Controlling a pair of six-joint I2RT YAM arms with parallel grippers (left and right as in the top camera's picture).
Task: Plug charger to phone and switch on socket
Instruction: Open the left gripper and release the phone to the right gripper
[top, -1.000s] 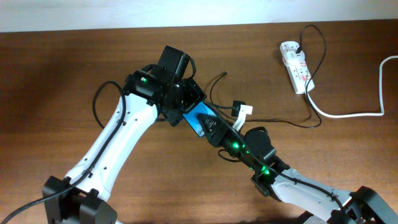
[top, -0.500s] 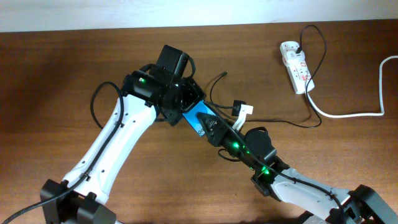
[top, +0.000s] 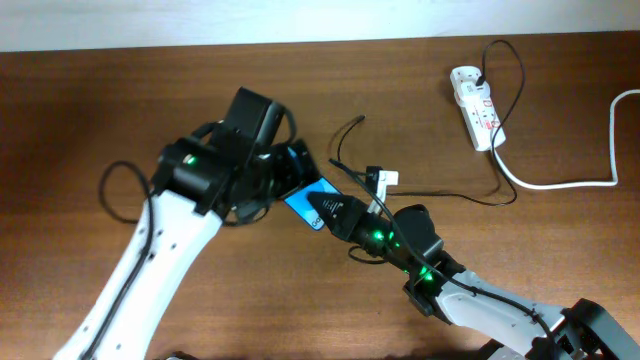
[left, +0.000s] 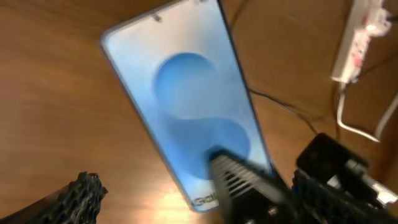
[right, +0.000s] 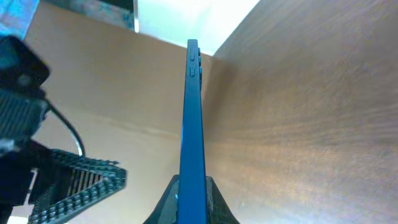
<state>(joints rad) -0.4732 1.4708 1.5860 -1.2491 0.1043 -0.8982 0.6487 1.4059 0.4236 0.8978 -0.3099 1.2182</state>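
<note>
The phone (top: 308, 197), its screen bright blue, is held off the table by its lower end in my right gripper (top: 333, 212), which is shut on it. The right wrist view shows the phone (right: 193, 118) edge-on between the shut jaws of that gripper (right: 191, 200). My left gripper (top: 288, 168) stands open just left of the phone, not touching it. The left wrist view shows its open fingers (left: 81, 194) wide apart below the phone (left: 186, 93). The charger (top: 440, 193), a thin black cable, runs from the socket (top: 477, 106) across the table to a free end (top: 359, 121).
A thick white cord (top: 560, 184) leaves the socket toward the right edge. A small white piece (top: 384, 178) sits on my right gripper just right of the phone. The socket (left: 359, 43) shows far right in the left wrist view.
My left gripper has opened, let go of the phone and drawn back to the left. The right gripper stays shut on the phone, which has shifted slightly left.
</note>
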